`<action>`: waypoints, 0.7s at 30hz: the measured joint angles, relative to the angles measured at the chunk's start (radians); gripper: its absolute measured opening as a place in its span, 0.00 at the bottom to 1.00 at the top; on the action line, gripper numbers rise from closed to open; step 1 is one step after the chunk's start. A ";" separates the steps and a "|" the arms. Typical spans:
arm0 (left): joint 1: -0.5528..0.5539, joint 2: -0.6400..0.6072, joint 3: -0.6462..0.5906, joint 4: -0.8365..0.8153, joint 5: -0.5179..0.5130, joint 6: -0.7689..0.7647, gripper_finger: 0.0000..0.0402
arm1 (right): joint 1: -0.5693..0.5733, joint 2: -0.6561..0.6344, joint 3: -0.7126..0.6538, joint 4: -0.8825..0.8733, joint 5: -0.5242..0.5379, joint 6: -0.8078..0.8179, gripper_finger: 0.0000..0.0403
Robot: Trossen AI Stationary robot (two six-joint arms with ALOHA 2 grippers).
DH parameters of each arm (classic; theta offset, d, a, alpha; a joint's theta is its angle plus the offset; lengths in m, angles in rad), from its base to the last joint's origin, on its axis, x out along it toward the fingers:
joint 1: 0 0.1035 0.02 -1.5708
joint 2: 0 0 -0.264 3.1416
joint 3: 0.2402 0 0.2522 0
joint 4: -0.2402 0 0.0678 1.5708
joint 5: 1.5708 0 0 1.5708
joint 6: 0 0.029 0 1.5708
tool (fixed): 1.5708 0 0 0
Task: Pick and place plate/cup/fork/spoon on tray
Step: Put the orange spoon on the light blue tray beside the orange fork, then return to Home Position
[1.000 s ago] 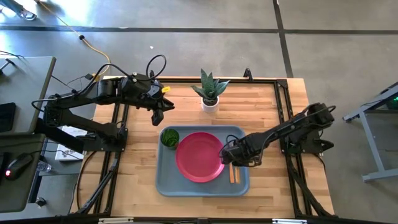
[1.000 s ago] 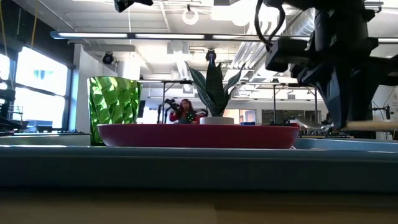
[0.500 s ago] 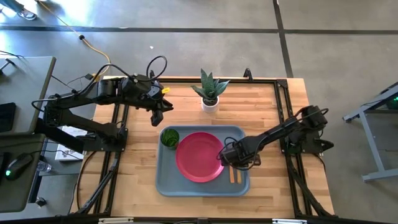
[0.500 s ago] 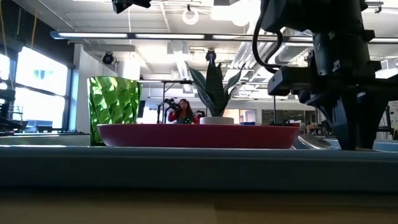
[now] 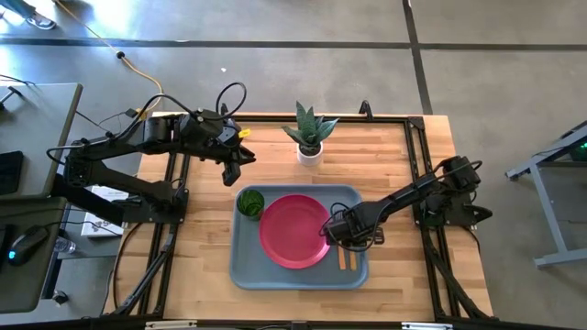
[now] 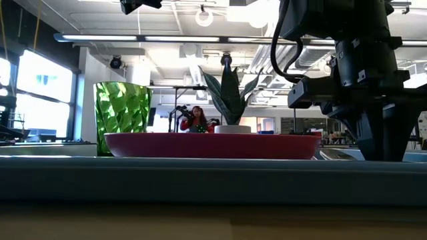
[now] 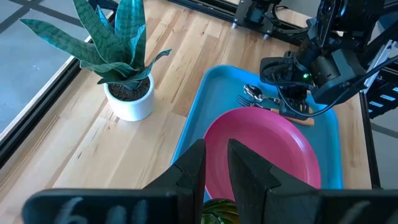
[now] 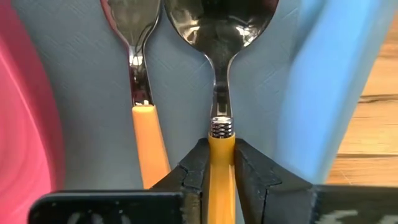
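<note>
Lowered since before, right gripper (image 8: 220,163) pinching spoon (image 8: 219,74) beside fork (image 8: 138,81) in tray (image 5: 240,266) with plate (image 5: 293,231), cup (image 5: 249,203).

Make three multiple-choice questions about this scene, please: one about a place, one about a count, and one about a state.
1. Where does the cup stand?
A. on the tray, beside the plate
B. on the bare table, beside the plant pot
C. on top of the plate

2. How many orange-handled utensils lie on the tray?
A. one
B. two
C. three

3. What is the right gripper doing?
A. hanging open above the plant
B. shut on the spoon's handle
C. lifting the plate

Answers:
1. A: the high view shows the cup inside the tray's rim, next to the plate.
2. B: the right wrist view shows the fork and the spoon side by side.
3. B: its fingers press both sides of the handle.

The left gripper waits over the table, away from the tray.
</note>
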 joint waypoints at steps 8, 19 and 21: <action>0.000 0.000 0.000 0.000 0.000 0.000 0.14 | 0.000 0.001 0.000 0.006 0.005 0.000 0.22; 0.000 0.000 0.000 0.001 0.000 0.000 0.14 | 0.001 0.000 0.000 0.004 0.034 0.053 0.24; 0.000 0.000 0.000 0.001 0.000 0.000 0.14 | 0.001 0.000 0.000 0.004 0.034 0.056 0.24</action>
